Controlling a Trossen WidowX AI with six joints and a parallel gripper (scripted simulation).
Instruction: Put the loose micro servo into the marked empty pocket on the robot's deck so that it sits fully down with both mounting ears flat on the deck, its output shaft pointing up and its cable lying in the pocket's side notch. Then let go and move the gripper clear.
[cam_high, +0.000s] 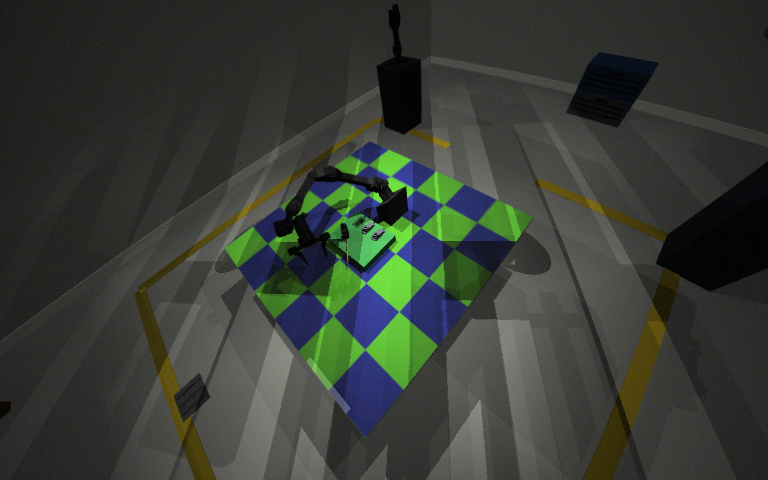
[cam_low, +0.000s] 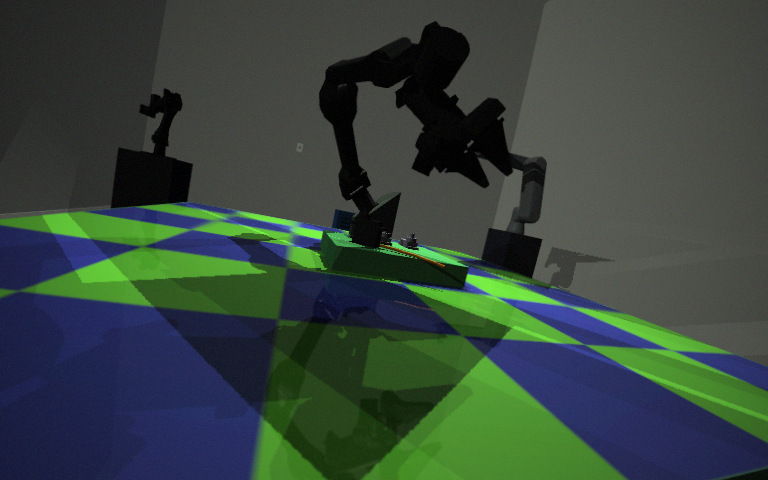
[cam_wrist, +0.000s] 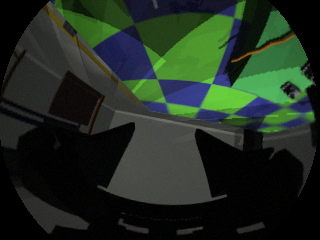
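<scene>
The gripper (cam_wrist: 163, 150) hangs wide open and holds nothing, raised off to the side of the green deck (cam_high: 378, 250). The loose servo (cam_high: 343, 230) stands on the deck's near corner, its orange cable (cam_high: 346, 250) trailing across the edge.

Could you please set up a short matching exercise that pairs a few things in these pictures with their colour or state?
Things:
1. deck
2. cable
3. gripper
4. floor tape

Colour or state:
A. yellow
B. open, with nothing between its fingers
C. green
D. orange

Pairs: 1-C, 2-D, 3-B, 4-A
</scene>
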